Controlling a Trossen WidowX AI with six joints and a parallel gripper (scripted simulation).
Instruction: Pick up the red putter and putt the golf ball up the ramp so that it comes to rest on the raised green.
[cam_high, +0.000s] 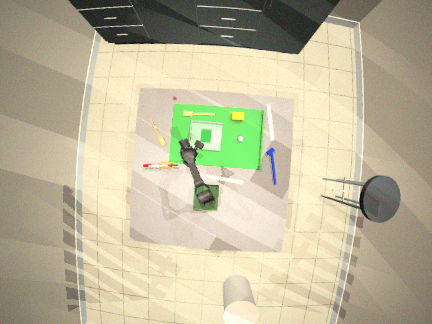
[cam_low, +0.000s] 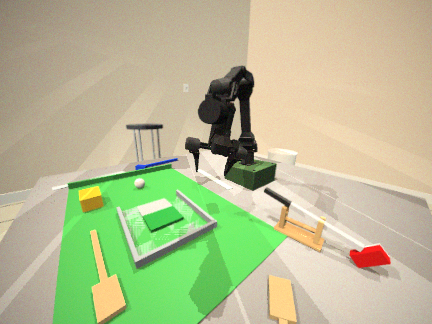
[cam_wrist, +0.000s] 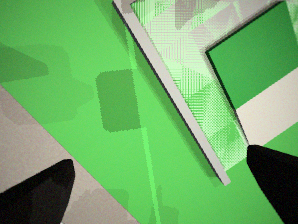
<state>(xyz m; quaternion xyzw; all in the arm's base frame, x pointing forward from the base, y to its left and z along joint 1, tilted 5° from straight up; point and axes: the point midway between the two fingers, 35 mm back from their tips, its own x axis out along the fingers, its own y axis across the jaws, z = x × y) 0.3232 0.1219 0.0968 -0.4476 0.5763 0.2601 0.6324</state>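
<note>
The red putter, with red head (cam_high: 146, 165) (cam_low: 370, 256), white shaft (cam_low: 325, 222) and black grip (cam_low: 276, 196), rests on a small wooden stand (cam_low: 300, 237) beside the mat, left of the arm in the top view. The white golf ball (cam_high: 240, 139) (cam_low: 139, 183) lies on the green mat (cam_high: 245, 157) (cam_low: 250, 255), apart from the pale ramp (cam_high: 216, 136) (cam_low: 156, 206) (cam_wrist: 272, 111). The raised green (cam_high: 206, 135) (cam_low: 163, 218) (cam_wrist: 255, 65) is beyond the ramp, within a grey border. My gripper (cam_high: 192, 144) (cam_low: 212, 170) (cam_wrist: 161, 155) is open and empty, above the mat near that border.
A yellow block (cam_high: 238, 116) (cam_low: 91, 199) and a wooden paddle (cam_high: 204, 114) (cam_low: 108, 299) lie on the mat. A blue club (cam_high: 274, 169) (cam_low: 155, 164) lies beyond the green rail (cam_high: 261, 140). A white strip (cam_high: 225, 179) lies near the arm base. Another paddle (cam_high: 157, 132) (cam_low: 281, 297) lies off the mat.
</note>
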